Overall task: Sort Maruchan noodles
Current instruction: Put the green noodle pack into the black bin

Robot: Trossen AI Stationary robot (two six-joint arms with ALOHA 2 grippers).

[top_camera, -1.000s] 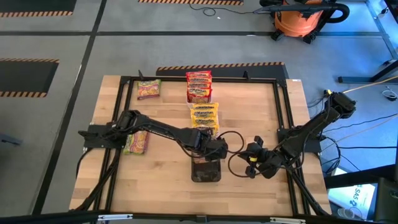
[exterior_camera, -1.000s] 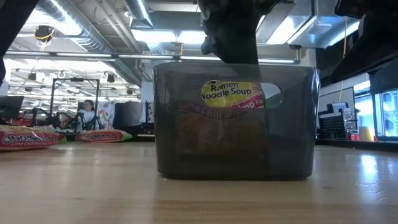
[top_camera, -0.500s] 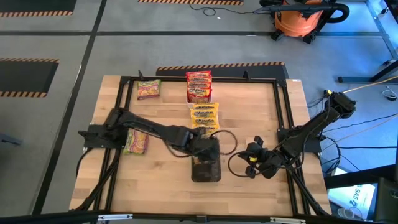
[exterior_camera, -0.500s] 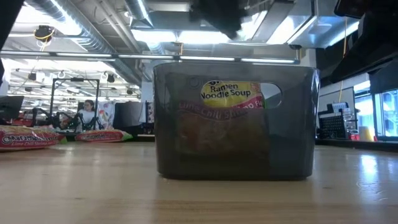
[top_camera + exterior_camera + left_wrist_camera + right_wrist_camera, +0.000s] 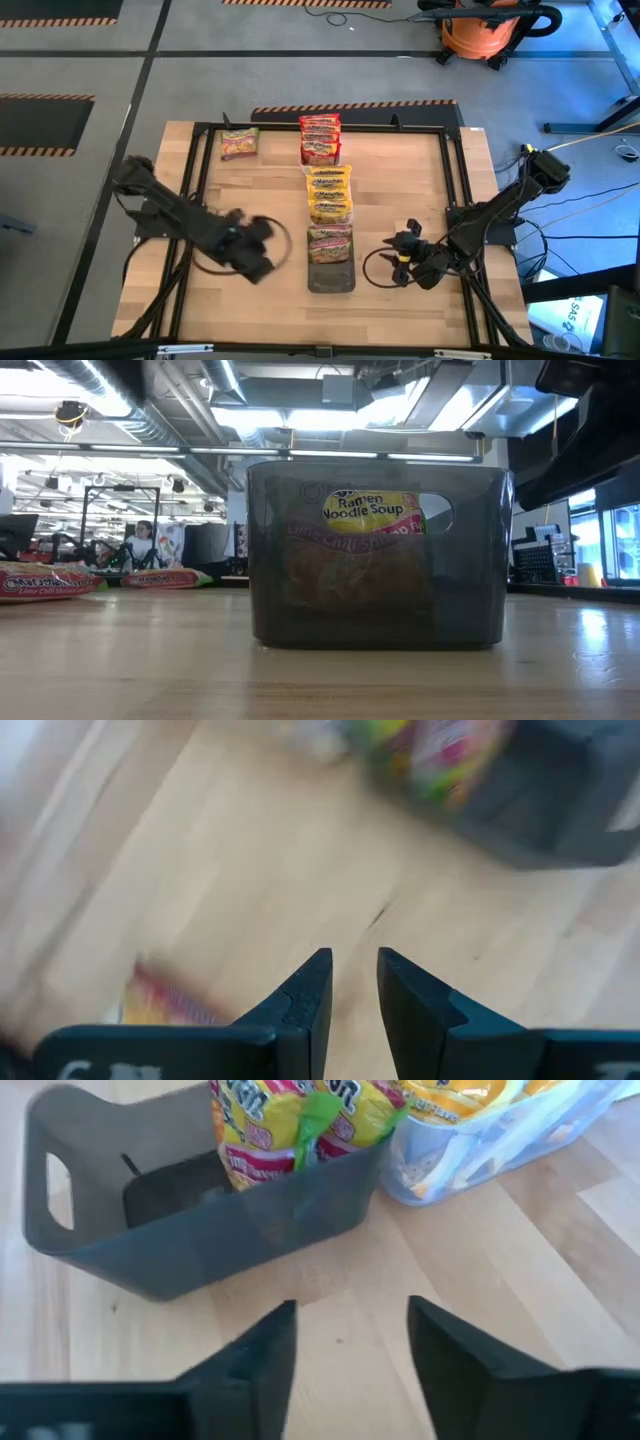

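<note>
Two green-and-pink Maruchan packets stand in the dark tray [image 5: 331,275], leaning at its far end; the low view shows one through the tray wall [image 5: 372,520]. Yellow packets [image 5: 329,190] lie in a clear tray [image 5: 470,1155] just beyond. Red packets [image 5: 320,138] and another green-and-pink one [image 5: 239,143] lie at the far edge. My left gripper [image 5: 353,960] hangs over bare wood left of the dark tray [image 5: 255,262], open by a narrow gap, with nothing between its fingers. My right gripper [image 5: 350,1315] stands open right of the tray [image 5: 398,263].
A blurred packet [image 5: 165,1005] lies on the wood below my left gripper. Black frame rails [image 5: 455,180] run round the table. An orange vacuum [image 5: 490,30] stands on the floor beyond. A person [image 5: 140,545] sits far behind the table.
My left gripper has risen out of the dark tray and swung toward the table's left edge, rolling as it went. The green-and-pink packets have stayed standing in the tray.
</note>
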